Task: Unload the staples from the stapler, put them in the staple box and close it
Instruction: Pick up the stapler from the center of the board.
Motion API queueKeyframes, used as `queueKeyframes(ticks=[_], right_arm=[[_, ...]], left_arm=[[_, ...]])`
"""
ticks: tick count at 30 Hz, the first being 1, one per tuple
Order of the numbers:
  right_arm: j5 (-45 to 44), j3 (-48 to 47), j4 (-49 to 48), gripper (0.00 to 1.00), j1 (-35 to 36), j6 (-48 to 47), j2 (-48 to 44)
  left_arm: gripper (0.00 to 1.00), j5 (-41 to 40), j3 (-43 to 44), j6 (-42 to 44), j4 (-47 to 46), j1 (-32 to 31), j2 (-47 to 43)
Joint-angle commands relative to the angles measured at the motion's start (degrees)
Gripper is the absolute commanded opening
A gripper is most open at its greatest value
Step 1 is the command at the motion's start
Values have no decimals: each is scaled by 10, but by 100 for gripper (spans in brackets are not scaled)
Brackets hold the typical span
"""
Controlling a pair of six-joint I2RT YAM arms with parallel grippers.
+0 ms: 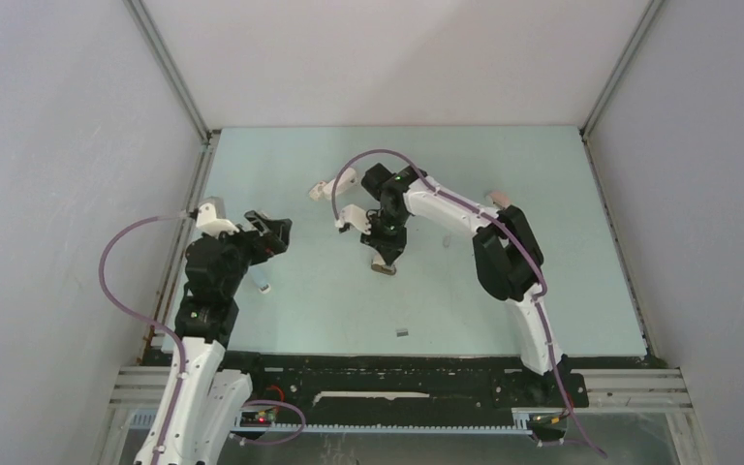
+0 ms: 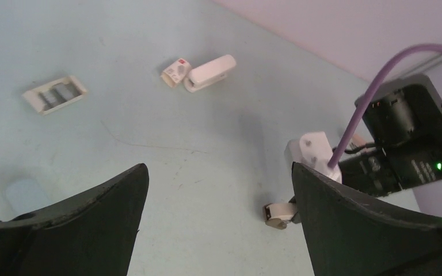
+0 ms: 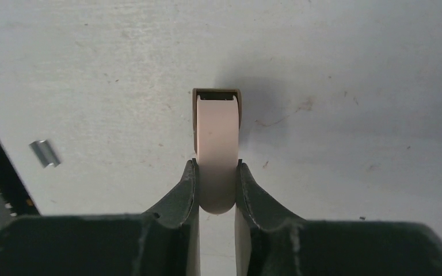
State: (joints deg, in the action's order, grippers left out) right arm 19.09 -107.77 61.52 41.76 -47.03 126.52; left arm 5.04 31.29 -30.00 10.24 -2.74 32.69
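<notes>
The right gripper [image 3: 216,169] is pinched narrow on the rounded end of the beige stapler [image 3: 216,135]. One finger [image 3: 181,192] presses against each long side, and the squared end juts out past the fingertips. In the top view the pair sits around the middle of the table [image 1: 562,291], with bare surface to its left, right and near sides. One strip of the staples [image 3: 45,153] lies flat on the table, apart from the beige stapler and close to the black near edge. Open room lies all round the strip. The left gripper [image 2: 218,169] is spread wide and holds nothing. It hangs over the left side of the table, close to the left edge, with a small pale block [image 1: 263,285] just beside it on the near side. Farther back, left of the right arm's wrist, a white stapler [image 1: 334,182] and a small white-and-red box [image 2: 175,73] lie side by side. A shallow white tray [image 2: 54,94] holding grey pieces sits well apart from them.
</notes>
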Motion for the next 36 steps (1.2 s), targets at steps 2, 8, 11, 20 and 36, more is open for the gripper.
queueKeyframes(ticks=[2, 8, 11, 20, 36], right_arm=[[112, -25, 30, 0, -62, 38, -81], [261, 28, 5, 0, -135, 93, -137], [292, 70, -19, 0, -155, 94, -168], [382, 125, -43, 0, -195, 117, -197], [527, 177, -139, 0, -255, 234, -207]], left_arm=[[100, 121, -38, -20, -107, 4, 23], [100, 210, -36, -50, -207, 0, 95], [100, 229, -24, -49, -241, -18, 134], [100, 241, -4, -23, -323, -118, 228], [88, 237, 68, -94, -365, -214, 369]])
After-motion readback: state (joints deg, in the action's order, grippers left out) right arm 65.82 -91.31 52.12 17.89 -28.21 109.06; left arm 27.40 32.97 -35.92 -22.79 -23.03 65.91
